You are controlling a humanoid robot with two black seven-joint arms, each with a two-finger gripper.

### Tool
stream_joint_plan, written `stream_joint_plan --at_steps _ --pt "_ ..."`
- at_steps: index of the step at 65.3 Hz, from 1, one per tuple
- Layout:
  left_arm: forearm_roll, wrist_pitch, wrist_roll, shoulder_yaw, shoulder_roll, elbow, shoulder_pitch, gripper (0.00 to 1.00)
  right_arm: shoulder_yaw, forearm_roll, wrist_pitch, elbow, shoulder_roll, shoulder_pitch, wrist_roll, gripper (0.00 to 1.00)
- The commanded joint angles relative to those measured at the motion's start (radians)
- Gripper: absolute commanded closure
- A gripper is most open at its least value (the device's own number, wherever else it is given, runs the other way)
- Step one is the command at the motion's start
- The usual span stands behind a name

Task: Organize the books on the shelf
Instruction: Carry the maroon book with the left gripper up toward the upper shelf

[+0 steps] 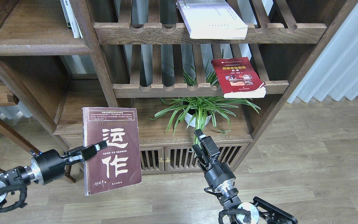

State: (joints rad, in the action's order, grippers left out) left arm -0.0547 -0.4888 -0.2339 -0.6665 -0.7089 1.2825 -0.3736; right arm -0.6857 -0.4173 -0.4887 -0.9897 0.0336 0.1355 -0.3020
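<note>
At ten o'clock in my view the solid dark-brown shelf (36, 46) is showing its thick rounded lip, with a few upright white books (71, 18) standing at its right end. Below it, at eight o'clock, my left pincer (96, 148) is clamping the left edge of the maroon book (113, 149), which is hanging upright in the air in front of the low cabinet (154, 137), its big white characters facing me. At six o'clock my right pincer (201, 138) is reaching up toward the potted spider plant (199, 110), holding nothing, its fingers lying close together. At one o'clock the white-lavender book (211, 18) is lying flat on the upper slatted rack (210, 32), overhanging the front rail, and the red book (239, 76) is lying on the lower slatted rack (172, 90), also overhanging.
</note>
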Motion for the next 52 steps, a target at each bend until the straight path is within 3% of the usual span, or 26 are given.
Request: stream_joint_plan --at_steps 1,8,19,52 --pt "0.0 0.0 -0.025 -0.022 -0.027 0.012 -0.018 1.0 0.0 0.0 0.0 0.0 0.0 0.007 0.0 0.04" --pt "0.0 0.0 -0.048 -0.039 -0.069 0.017 -0.042 1.0 0.0 0.0 0.0 0.0 0.002 0.007 0.0 0.04" --pt "-0.011 0.0 -0.039 -0.062 -0.121 0.029 -0.119 1.0 0.002 0.0 0.0 0.003 0.0 0.012 0.0 0.04" --pt "-0.094 0.0 -0.039 -0.139 -0.179 0.027 -0.151 1.0 0.006 0.02 0.0 0.025 0.002 0.058 0.0 0.03"
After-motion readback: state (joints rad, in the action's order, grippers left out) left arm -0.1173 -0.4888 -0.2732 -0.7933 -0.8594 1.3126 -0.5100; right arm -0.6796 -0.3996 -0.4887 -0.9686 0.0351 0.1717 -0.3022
